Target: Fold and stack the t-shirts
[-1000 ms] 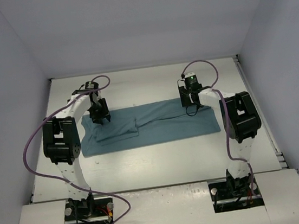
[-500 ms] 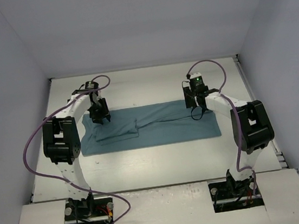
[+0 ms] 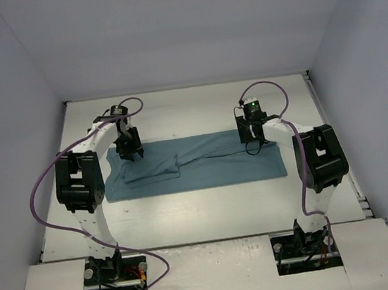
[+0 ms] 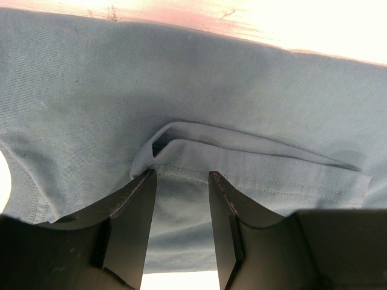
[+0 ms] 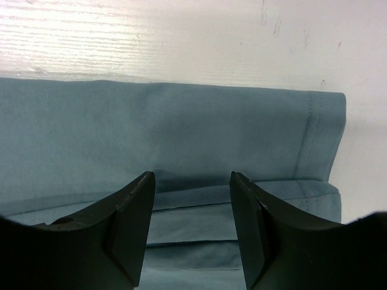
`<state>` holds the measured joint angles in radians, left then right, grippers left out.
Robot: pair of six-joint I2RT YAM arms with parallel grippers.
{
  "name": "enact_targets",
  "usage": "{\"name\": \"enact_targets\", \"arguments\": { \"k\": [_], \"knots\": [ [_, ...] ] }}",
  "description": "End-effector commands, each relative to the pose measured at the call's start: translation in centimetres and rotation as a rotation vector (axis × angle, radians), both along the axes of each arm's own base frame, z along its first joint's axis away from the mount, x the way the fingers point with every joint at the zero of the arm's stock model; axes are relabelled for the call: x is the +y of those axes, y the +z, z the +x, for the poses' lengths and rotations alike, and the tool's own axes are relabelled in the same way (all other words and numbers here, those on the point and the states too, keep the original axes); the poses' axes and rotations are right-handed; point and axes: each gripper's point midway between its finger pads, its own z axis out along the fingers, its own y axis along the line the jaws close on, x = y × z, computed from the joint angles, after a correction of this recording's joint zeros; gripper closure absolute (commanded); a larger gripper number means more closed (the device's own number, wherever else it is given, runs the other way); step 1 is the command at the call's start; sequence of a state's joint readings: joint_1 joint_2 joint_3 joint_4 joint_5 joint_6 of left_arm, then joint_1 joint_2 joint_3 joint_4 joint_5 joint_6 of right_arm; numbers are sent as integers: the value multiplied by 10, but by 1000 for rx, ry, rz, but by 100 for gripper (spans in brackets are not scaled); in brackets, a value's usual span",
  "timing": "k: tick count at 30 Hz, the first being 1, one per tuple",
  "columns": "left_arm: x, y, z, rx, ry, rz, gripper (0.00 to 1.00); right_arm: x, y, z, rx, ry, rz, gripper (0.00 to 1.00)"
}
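Top external: folds could be undone if one t-shirt (image 3: 218, 168) layer is caught by the left gripper (image 4: 181, 178) or right gripper (image 5: 192, 178), both open.

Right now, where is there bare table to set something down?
Free: the near strip of the white table, between the folded teal cotton t-shirt and the arm bases; also the far strip behind the shirt. Crowded: its far edge, under the open left gripper and right gripper.
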<state>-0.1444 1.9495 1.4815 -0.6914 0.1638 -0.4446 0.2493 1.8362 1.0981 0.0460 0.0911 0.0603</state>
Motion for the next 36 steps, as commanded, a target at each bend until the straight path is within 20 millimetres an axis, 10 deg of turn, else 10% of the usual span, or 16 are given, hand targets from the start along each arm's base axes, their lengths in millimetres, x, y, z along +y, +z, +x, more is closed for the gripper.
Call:
{"name": "enact_targets", "arguments": {
  "k": [1, 25, 36],
  "knots": [
    [-4, 30, 11, -90, -27, -9, 63, 3, 19, 12, -59, 1, 19, 51],
    [-7, 34, 15, -100, -34, -25, 63, -10, 35, -35, -49, -43, 35, 57],
    [-9, 32, 10, -88, -33, -38, 63, -6, 21, -93, 45, -94, 137, 59]
  ]
}}
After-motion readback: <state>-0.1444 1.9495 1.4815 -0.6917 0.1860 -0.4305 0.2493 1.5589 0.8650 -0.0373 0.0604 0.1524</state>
